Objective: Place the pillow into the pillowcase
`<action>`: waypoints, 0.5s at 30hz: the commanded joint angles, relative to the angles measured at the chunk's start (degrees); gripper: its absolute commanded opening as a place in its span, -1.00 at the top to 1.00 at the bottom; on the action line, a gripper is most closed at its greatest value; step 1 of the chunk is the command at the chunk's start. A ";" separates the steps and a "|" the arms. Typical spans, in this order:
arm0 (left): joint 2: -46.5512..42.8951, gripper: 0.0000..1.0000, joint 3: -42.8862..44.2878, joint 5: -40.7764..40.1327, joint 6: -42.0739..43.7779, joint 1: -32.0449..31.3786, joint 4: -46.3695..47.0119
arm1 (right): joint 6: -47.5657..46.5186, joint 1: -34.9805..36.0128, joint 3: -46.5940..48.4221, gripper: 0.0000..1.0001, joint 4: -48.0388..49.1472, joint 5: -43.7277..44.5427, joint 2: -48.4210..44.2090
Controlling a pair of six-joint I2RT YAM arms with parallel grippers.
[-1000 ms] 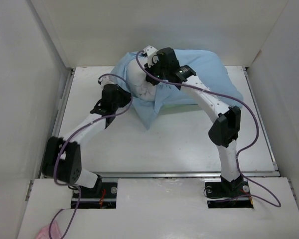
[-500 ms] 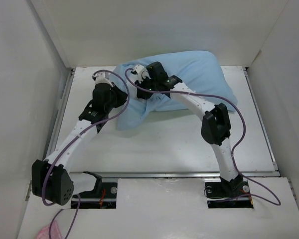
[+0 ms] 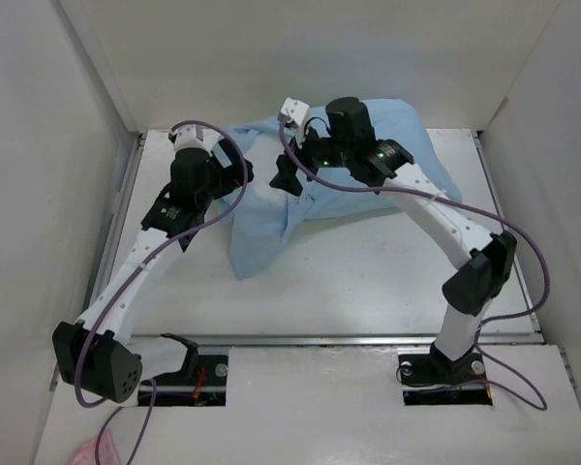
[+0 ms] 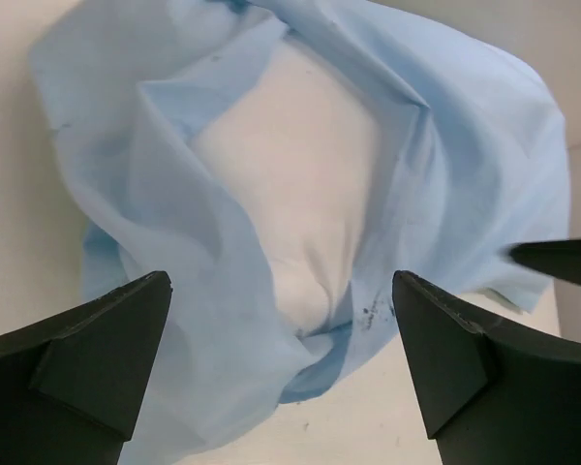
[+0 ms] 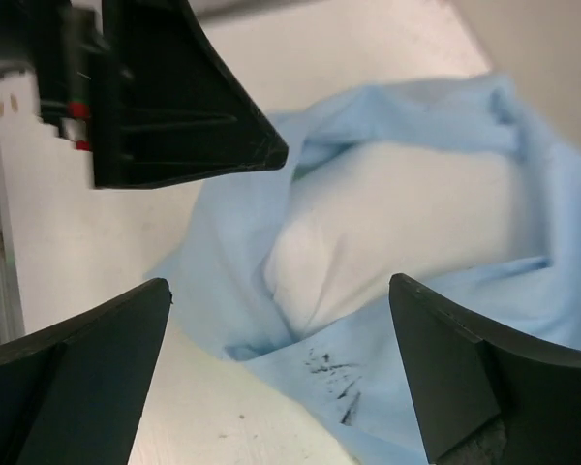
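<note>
Mostly, pillow was seen inside pillowcase, at far middle of table; white end was left exposed at open mouth on left. Jaws of left gripper were spread wide, nothing held; jaws of right gripper likewise wide, empty. One pillow, one pillowcase, two grippers were counted.

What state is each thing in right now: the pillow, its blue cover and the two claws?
pillow: mostly inside the pillowcase, white end showing at the mouth.
pillowcase: rumpled, mouth open around the pillow.
left gripper: open, holding nothing.
right gripper: open, holding nothing.
</note>
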 commanded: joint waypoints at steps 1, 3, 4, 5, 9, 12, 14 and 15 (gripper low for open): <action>-1.17 -0.98 4.16 -8.42 1.20 0.41 -5.29 | 1.41 0.28 -1.54 -1.00 4.99 2.14 -3.41; 2.16 -0.98 7.67 -11.31 1.20 0.41 -10.12 | 2.81 -0.25 -2.15 -1.00 6.04 5.29 -4.02; 3.48 -0.93 8.73 -11.33 1.20 0.41 -11.36 | 4.30 -0.25 -2.16 -1.00 6.05 6.78 -3.50; 6.54 -0.87 9.79 -11.33 1.73 0.41 -12.32 | 4.32 -0.25 -2.16 -0.89 6.05 8.01 -2.97; 14.91 -0.38 14.10 -6.25 3.92 1.02 -14.70 | 6.68 -0.25 -0.85 -0.43 5.53 13.81 0.19; 21.04 -0.14 16.82 -4.92 4.54 1.55 -16.63 | 7.48 -0.78 -0.84 -0.26 5.52 15.14 2.47; 23.61 0.21 18.14 -7.27 4.54 2.08 -19.18 | 7.48 -0.78 -0.32 -0.26 7.09 15.15 4.49; 24.84 0.33 18.76 -8.33 3.76 2.08 -20.41 | 7.48 -0.78 -0.31 -0.26 7.80 14.54 5.37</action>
